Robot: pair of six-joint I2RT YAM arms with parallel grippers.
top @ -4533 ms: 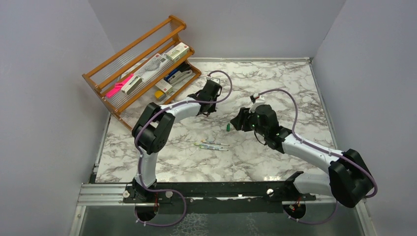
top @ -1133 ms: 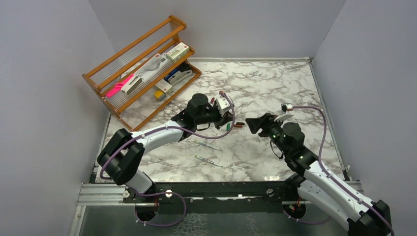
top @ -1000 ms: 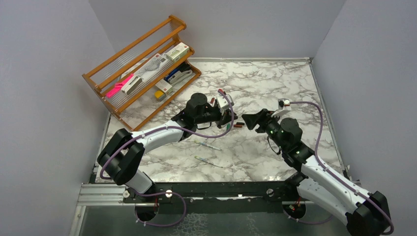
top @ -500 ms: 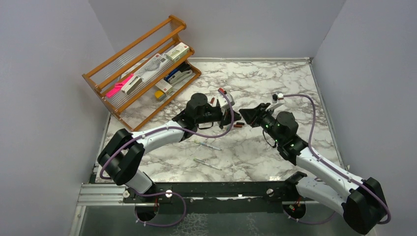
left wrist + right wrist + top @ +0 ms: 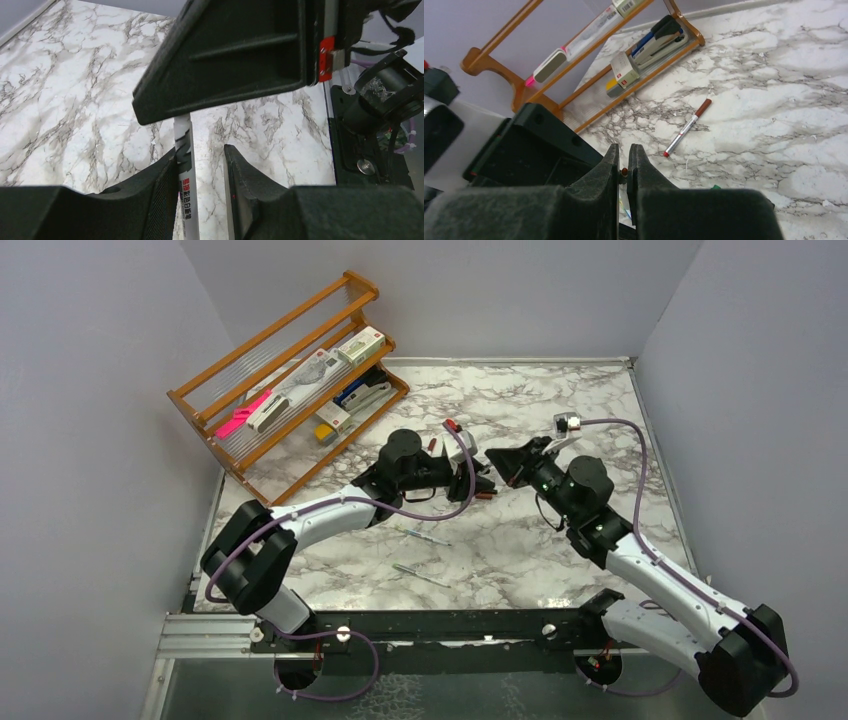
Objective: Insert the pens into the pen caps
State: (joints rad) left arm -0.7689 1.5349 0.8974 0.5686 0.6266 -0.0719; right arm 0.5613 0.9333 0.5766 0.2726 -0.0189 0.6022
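My two grippers meet above the middle of the table. A thin white pen [image 5: 184,160] with black print stands between the fingers of my left gripper [image 5: 200,160] [image 5: 476,478]. It touches the left finger, and there is a clear gap to the right finger. Its upper end runs into my right gripper [image 5: 497,462] [image 5: 624,150], which is shut on it, and its small red tip [image 5: 624,171] shows between the jaws. Two more pens [image 5: 428,536] [image 5: 420,575] lie on the table nearer the bases. A red-brown cap [image 5: 486,495] lies under the grippers. A green cap [image 5: 715,187] just shows beside my right finger.
A wooden rack [image 5: 290,380] stands at the back left with a pink marker [image 5: 243,415], a yellow block [image 5: 325,430], boxes and a stapler. Another thin pen with a red-brown end [image 5: 686,129] lies on the marble in front of the rack. Grey walls close in three sides.
My right gripper has risen to meet the left gripper, and it has closed on the pen's upper end. The left arm has risen, moved across and turned its gripper.
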